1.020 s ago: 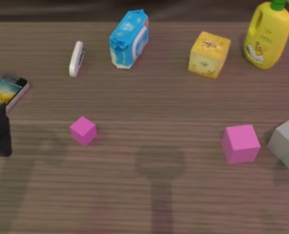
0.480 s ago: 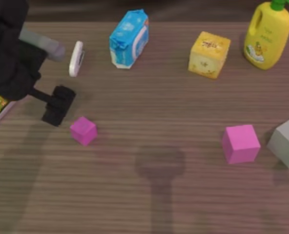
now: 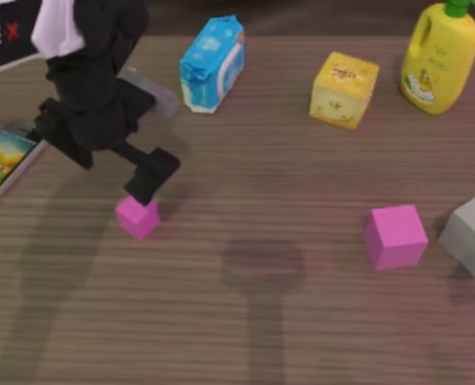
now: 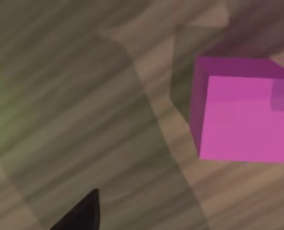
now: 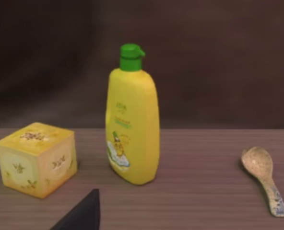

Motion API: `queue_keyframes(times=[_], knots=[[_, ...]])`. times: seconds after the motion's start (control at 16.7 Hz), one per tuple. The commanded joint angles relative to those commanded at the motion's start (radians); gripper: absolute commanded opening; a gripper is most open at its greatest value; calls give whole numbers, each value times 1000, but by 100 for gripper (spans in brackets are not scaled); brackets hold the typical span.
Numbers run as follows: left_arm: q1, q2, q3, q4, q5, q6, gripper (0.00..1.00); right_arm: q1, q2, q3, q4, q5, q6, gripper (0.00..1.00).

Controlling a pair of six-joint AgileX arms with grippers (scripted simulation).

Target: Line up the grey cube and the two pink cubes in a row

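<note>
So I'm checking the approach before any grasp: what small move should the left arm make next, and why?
Probably lower the left end effector a little further and centre it over the smaller pink cube. In the top view it hangs just above the cube's far edge, not yet around it, and the left wrist view shows the cube off to one side. The larger pink cube and grey cube sit far right.

Left gripper [image 3: 147, 192] hangs just above the smaller pink cube [image 3: 137, 219].
</note>
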Motion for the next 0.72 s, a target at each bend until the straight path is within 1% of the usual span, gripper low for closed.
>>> queue_keyframes(times=[0.18,0.48,0.6,0.72], knots=[[-9,53,49,-24,-1,8,100,0,0,0,0,0,0,100],[-4,52,44,-18,-1,8,100,0,0,0,0,0,0,100],[-7,68,19,18,-1,10,100,0,0,0,0,0,0,100],[-7,98,-23,93,0,11,100,0,0,0,0,0,0,100]])
